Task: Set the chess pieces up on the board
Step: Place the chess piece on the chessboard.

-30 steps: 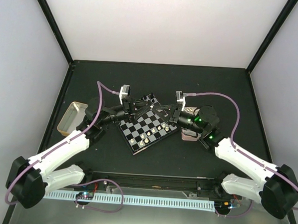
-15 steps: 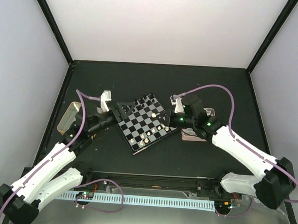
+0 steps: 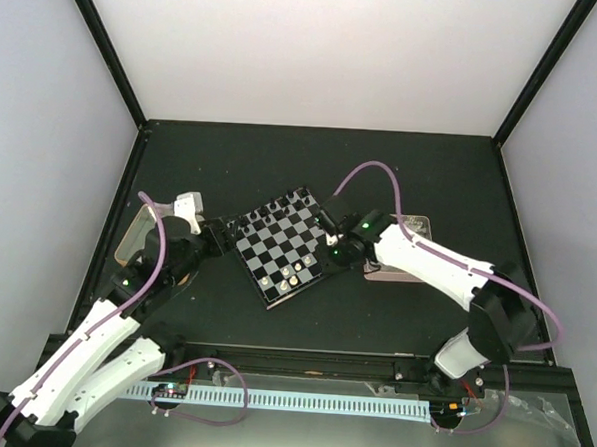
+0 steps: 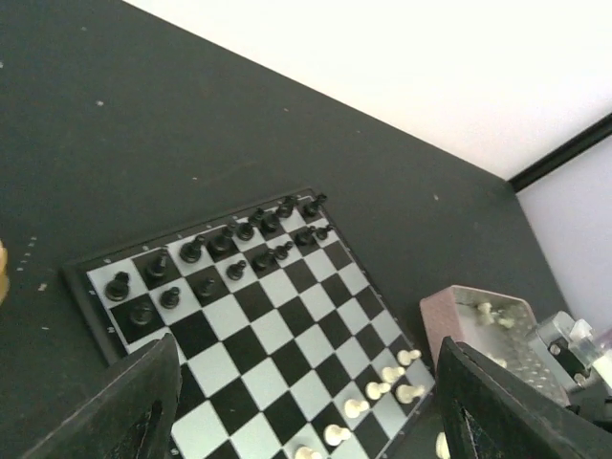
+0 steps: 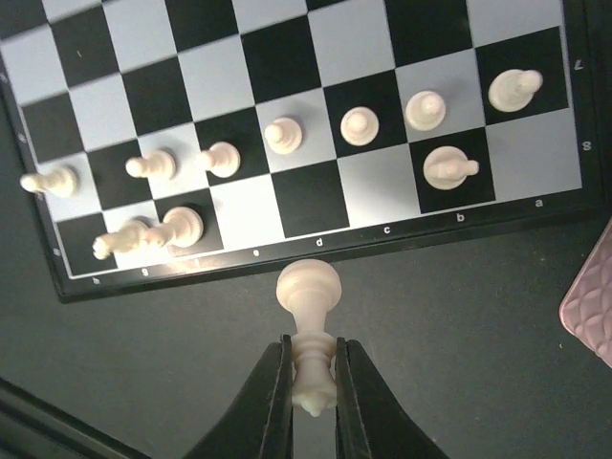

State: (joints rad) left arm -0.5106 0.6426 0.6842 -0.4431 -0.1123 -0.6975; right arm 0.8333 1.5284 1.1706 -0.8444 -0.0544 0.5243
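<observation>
A: Right gripper [image 5: 312,352] state?

B: Clamped on one white piece [image 5: 307,311], with the slim part pinched between the fingers. Left gripper [image 4: 306,382] is spread wide with nothing in it, off the left side of the board [image 3: 282,245].

A: Where's the piece?

B: Over the table [image 5: 459,316], just off the near rim by the d mark. Not on a square yet.

A: Orientation?

B: Long axis runs in line with the fingers. The wide rounded end leads, pointing at the rim. The slim end points back into the grip. Can't tell for sure which end is the base, or how far it tilts from upright.

A: Risks?

B: Three, as I read it. The grip sits on a tapered section, so the piece can pivot or squirt out on contact. If it lands off-vertical it tips and may roll into the white men [image 5: 359,124] packed on the near ranks. Squares are tight, so a low approach may clip neighbours.

A: Black side?

B: Black men [image 4: 225,253] fill the two far ranks, well apart from this. Spare whites sit in the tray [image 4: 445,325].
</observation>
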